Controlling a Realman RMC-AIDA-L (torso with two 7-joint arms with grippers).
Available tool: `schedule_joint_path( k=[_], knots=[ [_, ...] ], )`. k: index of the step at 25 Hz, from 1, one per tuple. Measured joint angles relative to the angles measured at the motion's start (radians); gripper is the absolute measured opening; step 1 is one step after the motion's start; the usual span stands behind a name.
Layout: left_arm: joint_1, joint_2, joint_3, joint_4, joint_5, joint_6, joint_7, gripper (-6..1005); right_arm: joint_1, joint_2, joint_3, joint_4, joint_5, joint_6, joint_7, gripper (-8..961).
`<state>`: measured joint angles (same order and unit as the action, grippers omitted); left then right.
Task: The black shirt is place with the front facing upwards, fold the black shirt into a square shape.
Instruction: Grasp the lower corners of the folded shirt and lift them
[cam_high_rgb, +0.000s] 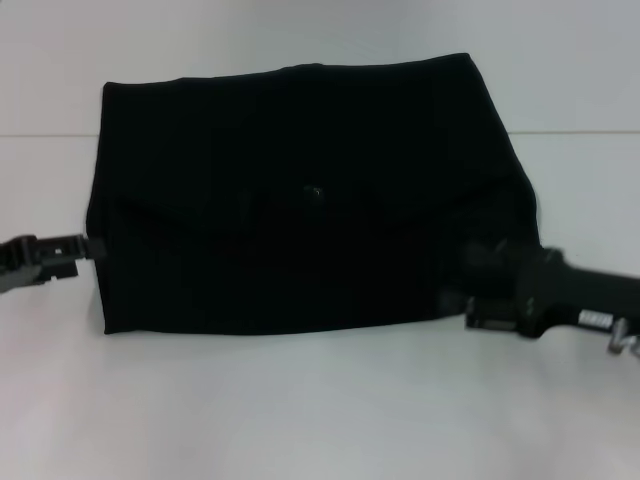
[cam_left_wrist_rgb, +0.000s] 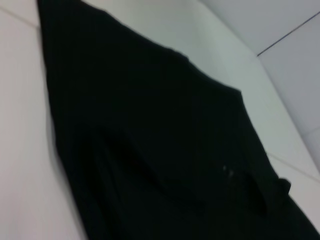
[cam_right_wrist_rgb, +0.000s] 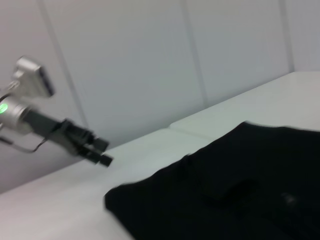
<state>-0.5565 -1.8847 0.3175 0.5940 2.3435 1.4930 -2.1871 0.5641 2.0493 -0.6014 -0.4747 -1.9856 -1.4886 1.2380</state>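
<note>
The black shirt (cam_high_rgb: 300, 200) lies folded into a broad rectangle on the white table, plain black side up, with a sleeve fold showing across its middle. It also fills the left wrist view (cam_left_wrist_rgb: 150, 140) and the lower right wrist view (cam_right_wrist_rgb: 235, 195). My left gripper (cam_high_rgb: 92, 246) hovers just off the shirt's left edge; in the right wrist view the left gripper (cam_right_wrist_rgb: 102, 152) hangs above the table, fingers slightly apart and holding nothing. My right gripper (cam_high_rgb: 478, 268) sits over the shirt's near right corner, dark against the cloth.
The white table (cam_high_rgb: 320, 400) stretches bare in front of the shirt and to both sides. A seam in the table (cam_high_rgb: 580, 132) runs behind the shirt. Pale wall panels (cam_right_wrist_rgb: 150, 65) stand beyond the table.
</note>
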Motion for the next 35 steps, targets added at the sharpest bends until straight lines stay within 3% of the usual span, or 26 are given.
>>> schedule_joint_path(
  k=[7, 12, 19, 34, 35],
  knots=[
    [-0.008, -0.045, 0.095, -0.001, 0.016, -0.125, 0.001, 744, -0.006, 0.03, -0.085, 0.012, -0.001, 0.042, -0.023, 878],
    [-0.009, -0.055, 0.131, -0.006, 0.016, -0.195, 0.002, 746, -0.003, 0.033, -0.096, 0.012, -0.001, 0.042, -0.014, 878],
    [-0.016, -0.073, 0.14, -0.007, 0.014, -0.192, 0.004, 742, -0.006, 0.034, -0.095, 0.013, -0.001, 0.045, -0.013, 878],
    [-0.022, -0.08, 0.244, -0.017, 0.017, -0.175, -0.054, 668, -0.011, 0.033, -0.088, 0.016, -0.001, 0.042, -0.01, 877],
    [-0.022, -0.08, 0.246, -0.017, 0.017, -0.178, -0.057, 627, -0.011, 0.033, -0.088, 0.016, -0.001, 0.041, -0.008, 877]
  ],
)
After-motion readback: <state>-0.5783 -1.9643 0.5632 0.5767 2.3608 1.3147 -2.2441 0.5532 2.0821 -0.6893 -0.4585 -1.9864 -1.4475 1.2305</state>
